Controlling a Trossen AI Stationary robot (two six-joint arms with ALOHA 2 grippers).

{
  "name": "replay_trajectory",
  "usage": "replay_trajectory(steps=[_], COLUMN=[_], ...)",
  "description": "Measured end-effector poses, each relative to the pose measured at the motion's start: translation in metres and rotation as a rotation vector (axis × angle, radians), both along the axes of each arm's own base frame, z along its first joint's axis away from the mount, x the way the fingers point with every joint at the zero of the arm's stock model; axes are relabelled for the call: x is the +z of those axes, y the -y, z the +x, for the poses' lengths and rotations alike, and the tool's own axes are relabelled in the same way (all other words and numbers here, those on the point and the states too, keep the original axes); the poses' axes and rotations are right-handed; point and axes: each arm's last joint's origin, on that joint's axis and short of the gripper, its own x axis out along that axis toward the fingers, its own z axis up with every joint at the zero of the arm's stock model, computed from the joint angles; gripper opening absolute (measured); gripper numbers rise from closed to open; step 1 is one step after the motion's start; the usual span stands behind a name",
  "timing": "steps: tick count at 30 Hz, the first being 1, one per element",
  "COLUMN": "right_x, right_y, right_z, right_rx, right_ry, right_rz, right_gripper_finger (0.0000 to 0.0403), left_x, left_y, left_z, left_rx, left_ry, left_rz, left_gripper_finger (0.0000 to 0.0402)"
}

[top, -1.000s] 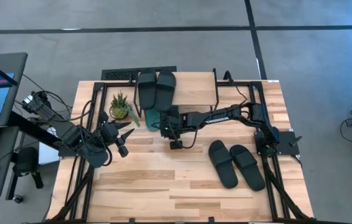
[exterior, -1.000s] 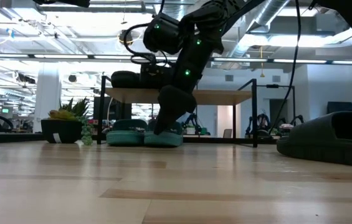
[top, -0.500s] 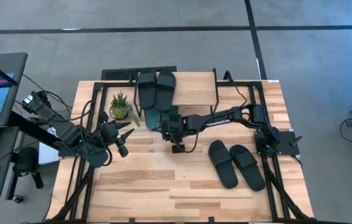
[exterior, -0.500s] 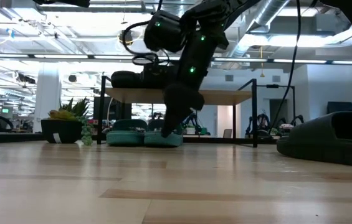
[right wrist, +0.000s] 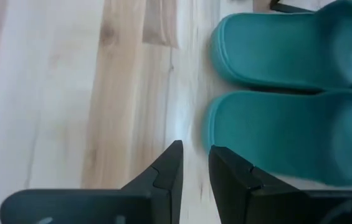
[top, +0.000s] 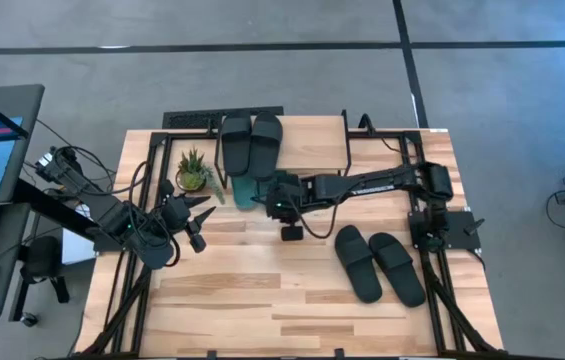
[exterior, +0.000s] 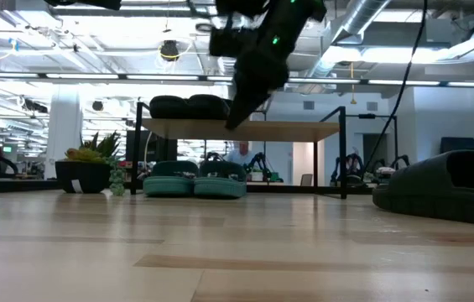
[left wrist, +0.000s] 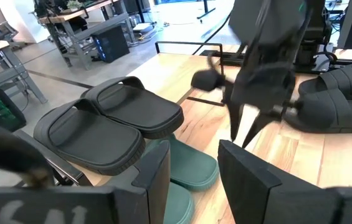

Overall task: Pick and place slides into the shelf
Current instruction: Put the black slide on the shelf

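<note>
high view: the shelf stands at the far middle of the table. two black slides lie side by side on its top board, at the left end. the teal slides show partly at the shelf's near edge, under the board. two more black slides lie on the tabletop near the right side, well apart from the shelf. the right gripper sits just beside the teal pair, holding nothing. the left gripper waits at the table's left, near a potted plant.

low view: the teal pair rests on the tabletop beneath the shelf board, black pair above it. the right arm hangs raised in front of the board, clear of the teal slides. one black slide fills the right edge.

left wrist view: the left gripper has its fingers parted with a clear gap, nothing between them. black slides lie over teal ones.

right wrist view: the right gripper shows its fingers partly closed, a narrow gap, empty. the two teal slides lie touching each other, just beyond the fingertips.
</note>
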Motion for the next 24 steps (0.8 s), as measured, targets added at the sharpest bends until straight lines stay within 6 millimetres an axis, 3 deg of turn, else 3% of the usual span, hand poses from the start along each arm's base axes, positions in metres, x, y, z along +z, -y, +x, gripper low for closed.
replay_trajectory(steps=[13,24], right_x=[0.061,0.114], right_y=[-0.016,-0.027], right_z=[-0.035,-0.09], right_rx=[0.005,-0.02], right_ry=[0.082,0.121], right_rz=[0.027,0.076], right_gripper_finger=[0.0068,0.0067], left_x=[0.0,0.001], left_y=[0.0,0.0], left_z=[0.0,0.0], left_rx=[0.003,0.005], left_ry=[0.002,0.01], left_rz=[0.002,-0.002], left_gripper_finger=[0.0125,0.0125])
